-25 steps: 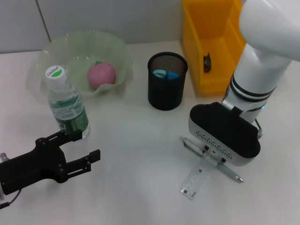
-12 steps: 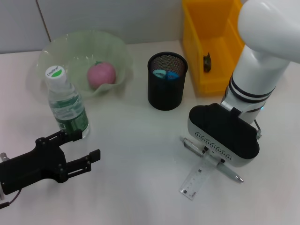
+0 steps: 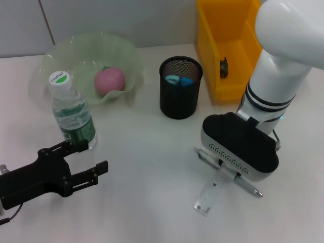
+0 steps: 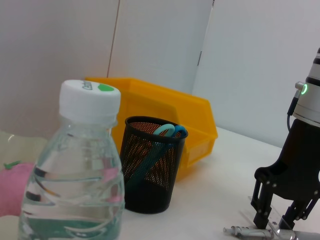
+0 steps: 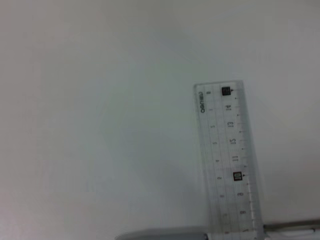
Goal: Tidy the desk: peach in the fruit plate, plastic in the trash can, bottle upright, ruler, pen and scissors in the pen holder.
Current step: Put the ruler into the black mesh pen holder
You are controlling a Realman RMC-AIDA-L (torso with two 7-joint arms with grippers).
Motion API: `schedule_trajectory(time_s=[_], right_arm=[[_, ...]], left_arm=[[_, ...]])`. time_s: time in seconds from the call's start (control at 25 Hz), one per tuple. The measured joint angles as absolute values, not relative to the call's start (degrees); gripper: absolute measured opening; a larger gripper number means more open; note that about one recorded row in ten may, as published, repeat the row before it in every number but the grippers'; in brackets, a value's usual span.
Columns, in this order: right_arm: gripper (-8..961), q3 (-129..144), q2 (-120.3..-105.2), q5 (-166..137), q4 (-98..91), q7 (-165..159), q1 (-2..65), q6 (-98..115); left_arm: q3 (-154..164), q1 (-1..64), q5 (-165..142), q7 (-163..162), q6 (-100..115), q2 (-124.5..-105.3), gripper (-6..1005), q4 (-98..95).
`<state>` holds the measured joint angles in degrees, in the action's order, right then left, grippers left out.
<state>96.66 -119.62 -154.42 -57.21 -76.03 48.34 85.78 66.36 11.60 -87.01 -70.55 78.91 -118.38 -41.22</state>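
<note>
Transparent ruler [image 3: 210,192]: lies flat over pen [image 3: 229,174], thin, may slip.
Right gripper [image 4: 280,212]: down at them, jaws closed on the ruler.
Left gripper [image 3: 76,164]: parked, open.

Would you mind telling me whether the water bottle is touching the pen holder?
Apart. The head view shows bare desk between the water bottle and the pen holder.
</note>
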Motion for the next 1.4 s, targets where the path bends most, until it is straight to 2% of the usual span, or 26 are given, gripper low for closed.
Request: schedule_trajectory(time_s=[0.4,0.96,1.4], right_arm=[[394,96.21,-119.62,-154.23,-59.20,-76.03,47.41,86.51],[394,81.94,-119.34,-143.86,-80.13,-75.65,35.03,94.44],[393,66.22,-119.18,-123.50,-81.15,-70.89,26.60,94.20]], left_arm=[[66.36,11.60,-87.01,-70.58,78.94,-118.30,802,-41.06],[66.36,11.60,-87.28,-70.57,79.56,-118.20,802,-40.95],[66.23,11.60,-87.10,-70.57,82.18,-118.12,802,-40.87]])
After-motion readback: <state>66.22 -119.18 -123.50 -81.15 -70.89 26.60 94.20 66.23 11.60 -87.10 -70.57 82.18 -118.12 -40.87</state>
